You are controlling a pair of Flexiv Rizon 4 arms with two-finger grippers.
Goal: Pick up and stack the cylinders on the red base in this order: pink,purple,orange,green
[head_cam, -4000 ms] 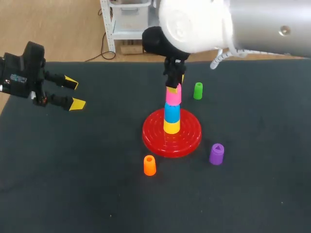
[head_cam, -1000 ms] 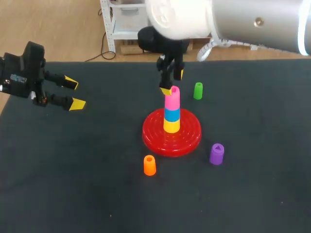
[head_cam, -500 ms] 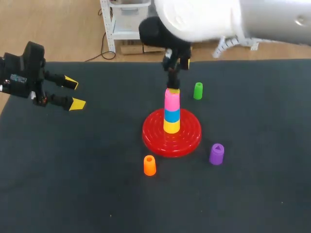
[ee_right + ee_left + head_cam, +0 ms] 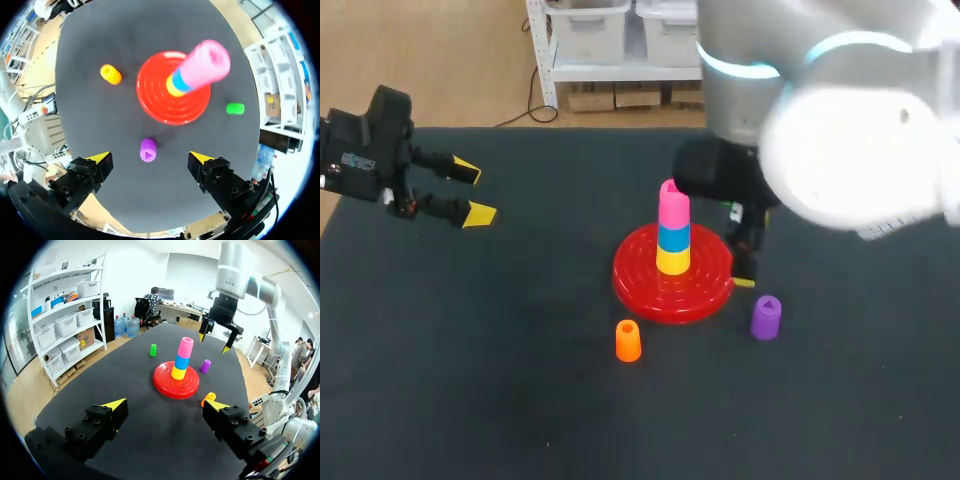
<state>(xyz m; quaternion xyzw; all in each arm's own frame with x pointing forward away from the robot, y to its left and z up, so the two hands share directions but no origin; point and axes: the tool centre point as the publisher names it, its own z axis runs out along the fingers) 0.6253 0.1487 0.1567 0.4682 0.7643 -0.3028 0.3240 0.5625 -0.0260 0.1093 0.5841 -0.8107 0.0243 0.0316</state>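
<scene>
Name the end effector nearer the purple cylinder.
Right. The right end effector hangs close above the purple cylinder; the left end effector sits far off by the table's left edge.

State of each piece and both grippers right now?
pink cylinder: stacked, topmost on red base
purple cylinder: loose, upright on table
orange cylinder: loose, upright on table
green cylinder: loose on table
left gripper: open, empty
right gripper: open, empty, above purple cylinder
</scene>
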